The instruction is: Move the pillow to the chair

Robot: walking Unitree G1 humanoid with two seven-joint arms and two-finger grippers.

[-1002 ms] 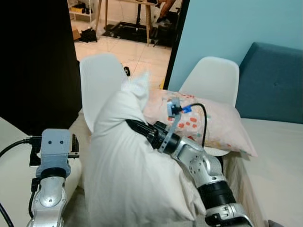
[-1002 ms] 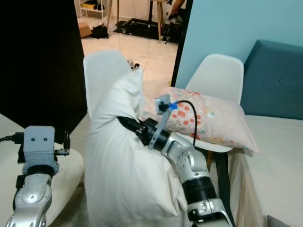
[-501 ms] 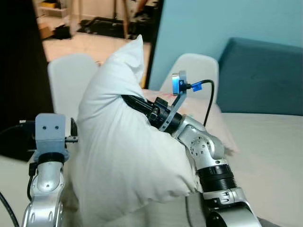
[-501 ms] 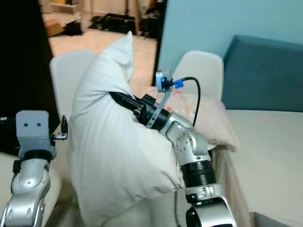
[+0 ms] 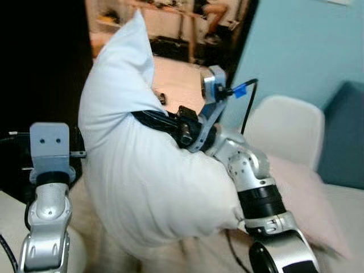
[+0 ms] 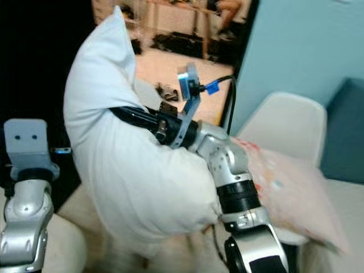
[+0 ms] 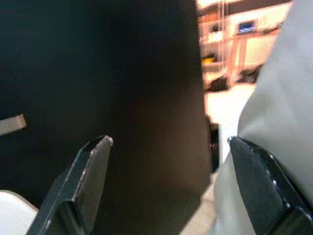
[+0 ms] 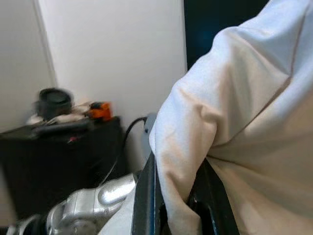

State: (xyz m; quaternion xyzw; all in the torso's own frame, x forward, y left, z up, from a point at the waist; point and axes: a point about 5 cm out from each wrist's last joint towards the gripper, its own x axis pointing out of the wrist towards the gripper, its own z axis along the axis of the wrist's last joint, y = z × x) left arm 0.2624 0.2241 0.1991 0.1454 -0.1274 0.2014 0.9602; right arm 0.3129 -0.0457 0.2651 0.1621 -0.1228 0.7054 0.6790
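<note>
Pillow [image 5: 142,176]: white, plump, soft matte fabric, pinched into folds; one corner points upward at the far left. It is raised in front of me, off any support, grasped in my right end effector [image 8: 178,205]. In the right wrist view my two black fingers [image 8: 145,205] are clenched on a gathered fold of the cloth, which bulges out on either side of them.

Right arm [image 5: 250,176]: silver jointed metal, black finger section buried in the pillow's side, a blue-grey camera bracket with a black cable on the wrist.

Left end effector [image 7: 168,183]: released, its black fingers spread wide apart and grasping nothing; one finger lies just beside the pillow's pale cloth, and I cannot tell whether it touches. The left arm [image 5: 48,193] stands upright at the near left, silver with a grey block on top.

Chair [image 5: 284,125]: white, smooth moulded shell with a rounded back, to the right of the held pillow, standing against a pale blue wall [image 5: 301,45].

Second pillow [image 6: 284,187]: pale pink with small red and blue spots, lying flat on the chair seat, blurred.

Blue upholstered backrest [image 5: 344,136]: at the far right edge.

Doorway [image 5: 176,34]: far centre, tiled floor and dark furniture legs beyond, too blurred to itemise.
</note>
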